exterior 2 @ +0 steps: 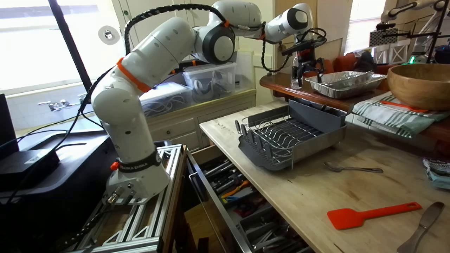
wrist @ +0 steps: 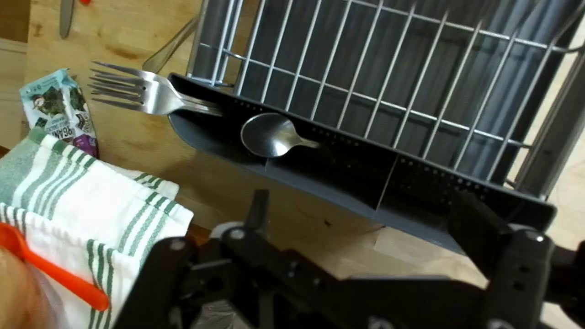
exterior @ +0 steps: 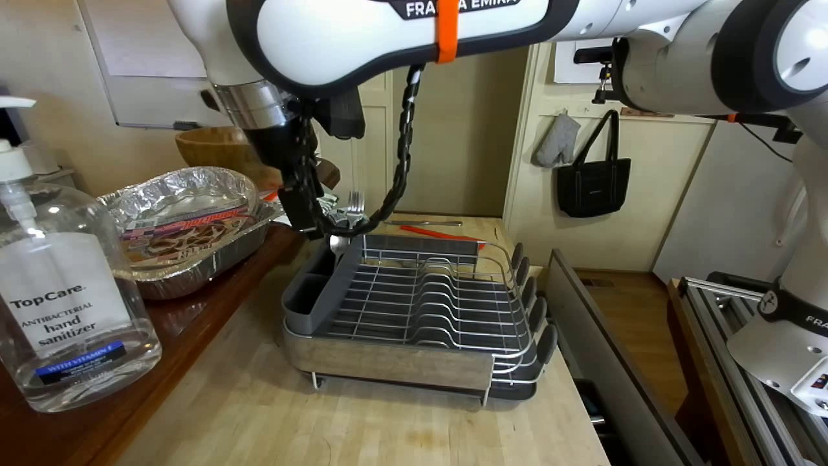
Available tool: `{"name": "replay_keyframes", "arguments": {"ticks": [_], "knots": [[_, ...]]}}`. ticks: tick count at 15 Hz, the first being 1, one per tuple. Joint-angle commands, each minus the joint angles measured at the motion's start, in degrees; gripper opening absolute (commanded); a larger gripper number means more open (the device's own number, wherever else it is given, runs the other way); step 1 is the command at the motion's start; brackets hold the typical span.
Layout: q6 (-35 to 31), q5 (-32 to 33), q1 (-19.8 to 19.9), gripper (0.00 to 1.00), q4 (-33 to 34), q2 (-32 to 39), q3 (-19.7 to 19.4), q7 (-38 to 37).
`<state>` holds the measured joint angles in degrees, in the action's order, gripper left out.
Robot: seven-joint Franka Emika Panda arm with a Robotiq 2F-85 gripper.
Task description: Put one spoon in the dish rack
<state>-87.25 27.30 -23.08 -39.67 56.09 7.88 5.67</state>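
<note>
The spoon point(wrist: 268, 135) leans head-up in the caddy point(exterior: 305, 322) of the dish rack point(exterior: 401, 366). Jaws stand wide apart, empty, near the caddy. Caution, as I judge from here: sideways travel before lifting could catch the spoon's head and lever it out.

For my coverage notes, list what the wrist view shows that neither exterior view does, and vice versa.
Only the wrist view shows rows of pale dots inside the cutlery caddy. Only exterior views show the TopCare hand sanitizer bottle and open utensil drawer. All three views share the dish rack and gripper; an exterior view shares the metal spoon.
</note>
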Motion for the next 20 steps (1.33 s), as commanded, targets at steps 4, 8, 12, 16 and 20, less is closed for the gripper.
{"name": "replay_keyframes", "arguments": {"ticks": [4,8,12,16,20], "knots": [[-8.6,-8.4,5.8,1.00,-10.8,-6.7,3.4,-15.4],[-16.4,-10.7,8.9,1.00,-20.8,-11.9,4.4,-20.8],[-19.4,-11.0,12.1,1.00,-30.1,-16.8,5.3,-18.9],[-22.9,-12.1,15.3,1.00,-39.6,-22.2,6.2,-19.1],[-27.4,-18.3,15.6,1.00,-49.5,-28.6,3.2,-16.5]]}}
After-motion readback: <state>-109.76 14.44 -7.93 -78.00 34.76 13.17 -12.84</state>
